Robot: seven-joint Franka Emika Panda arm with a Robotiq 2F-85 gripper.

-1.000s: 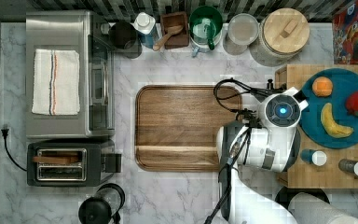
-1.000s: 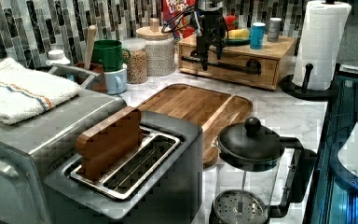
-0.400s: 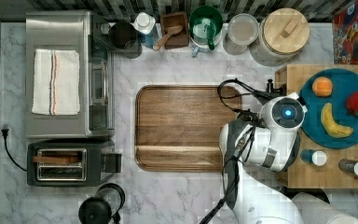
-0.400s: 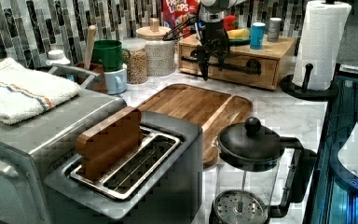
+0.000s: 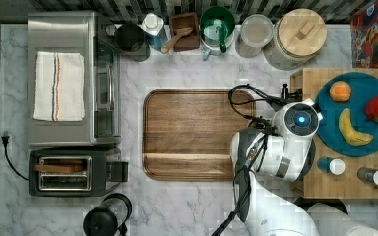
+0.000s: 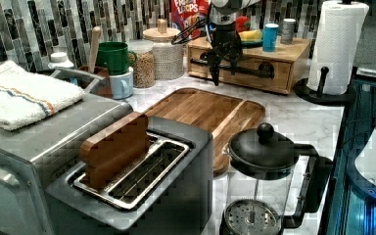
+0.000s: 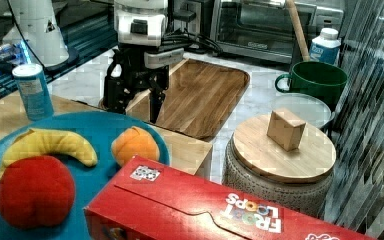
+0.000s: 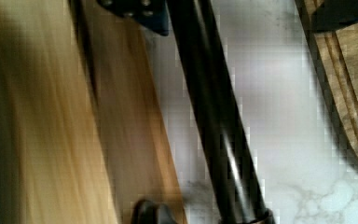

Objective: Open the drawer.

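Drawer (image 6: 247,70) sits upper centre-right of the left view, light wood front under the box top, and I see its black bar handle (image 6: 235,68) running across the front. My gripper (image 6: 223,67) hangs in front of that handle, fingers spread apart, one finger (image 6: 214,73) pointing down at the counter. In the wrist view the handle (image 8: 214,116) crosses between the two fingertips, neither touching it. Brown tray (image 5: 194,133) lies centre of the top view, just beside the arm.

The arm (image 5: 275,152) is white with grey joints, looped black cables and seemingly a blue light.
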